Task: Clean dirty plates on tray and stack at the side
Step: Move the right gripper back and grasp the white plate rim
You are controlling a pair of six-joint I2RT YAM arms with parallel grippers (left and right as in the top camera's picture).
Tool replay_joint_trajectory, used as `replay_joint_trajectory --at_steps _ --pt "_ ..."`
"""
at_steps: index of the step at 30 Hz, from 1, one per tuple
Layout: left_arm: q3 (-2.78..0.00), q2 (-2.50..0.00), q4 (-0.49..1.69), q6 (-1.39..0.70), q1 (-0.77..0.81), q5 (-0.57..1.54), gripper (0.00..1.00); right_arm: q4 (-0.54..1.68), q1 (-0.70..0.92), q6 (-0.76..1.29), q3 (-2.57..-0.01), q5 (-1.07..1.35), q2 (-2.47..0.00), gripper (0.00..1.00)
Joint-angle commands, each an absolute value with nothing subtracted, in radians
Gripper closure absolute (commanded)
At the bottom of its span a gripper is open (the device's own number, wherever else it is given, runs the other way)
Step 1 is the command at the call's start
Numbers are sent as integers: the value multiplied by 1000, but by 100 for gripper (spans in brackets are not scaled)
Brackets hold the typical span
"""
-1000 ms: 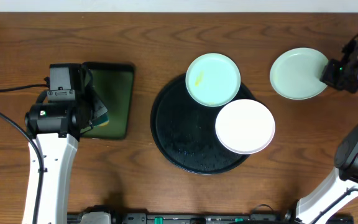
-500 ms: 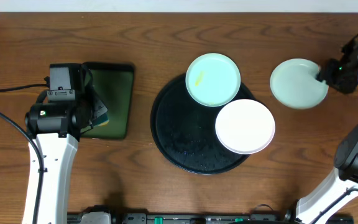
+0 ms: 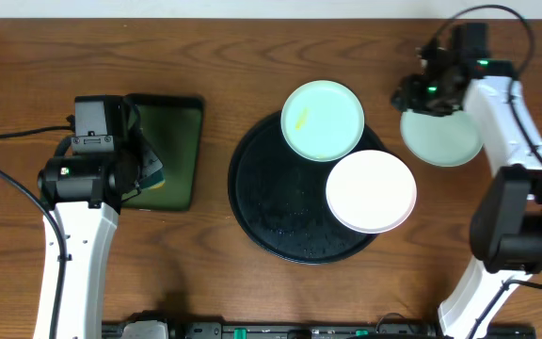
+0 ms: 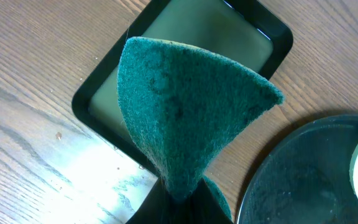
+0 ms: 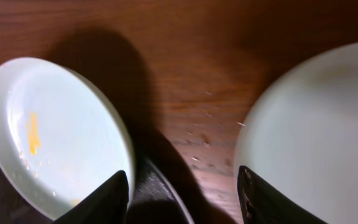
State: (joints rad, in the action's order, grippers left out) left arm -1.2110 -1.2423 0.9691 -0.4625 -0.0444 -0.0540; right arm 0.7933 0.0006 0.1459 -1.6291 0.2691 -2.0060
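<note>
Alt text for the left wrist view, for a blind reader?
A green scouring pad, pinched by the left fingers, fills the frame over a rectangular dark green tray on a wooden table; the black tray shows lower right.

No writing, brand, number or sign can be made out in any view, tbh. Nothing readable is printed on the plates [image 3: 322,120], the tray [image 3: 271,212], the scouring pad [image 4: 185,112] or the small green tray [image 3: 179,132].

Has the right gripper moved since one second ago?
Yes. The right gripper moved left, across the side mint plate, toward the black tray.
</note>
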Motion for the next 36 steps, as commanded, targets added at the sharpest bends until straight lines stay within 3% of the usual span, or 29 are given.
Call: replay_joint_trajectory --at_steps 1,9,12,21,23,28,31,36 --pt "-1197 -1248 969 -446 -49 -55 93 750 84 258 -1623 154 -2015 46" --pt "-1197 -1248 968 -445 -49 -55 92 709 224 292 -1623 -36 -2024 49" --pt "-1197 -1248 968 -446 -49 -55 93 706 268 292 -1623 -117 -2057 45" --pt "-1197 -1248 971 -446 -49 -55 92 695 285 348 -1623 -113 -2143 44" --pt "-1197 -1248 971 -446 -49 -55 92 695 286 347 -1623 -96 -2146 49" --pt "-1197 -1248 971 -446 -49 -55 92 693 290 347 -1623 -86 -2146 74" --pt "-1197 -1248 971 -446 -49 -55 93 695 290 347 -1623 -40 -2146 99" --pt "-1197 -1248 971 -445 -49 -55 92 693 297 320 -1623 141 -2146 99"
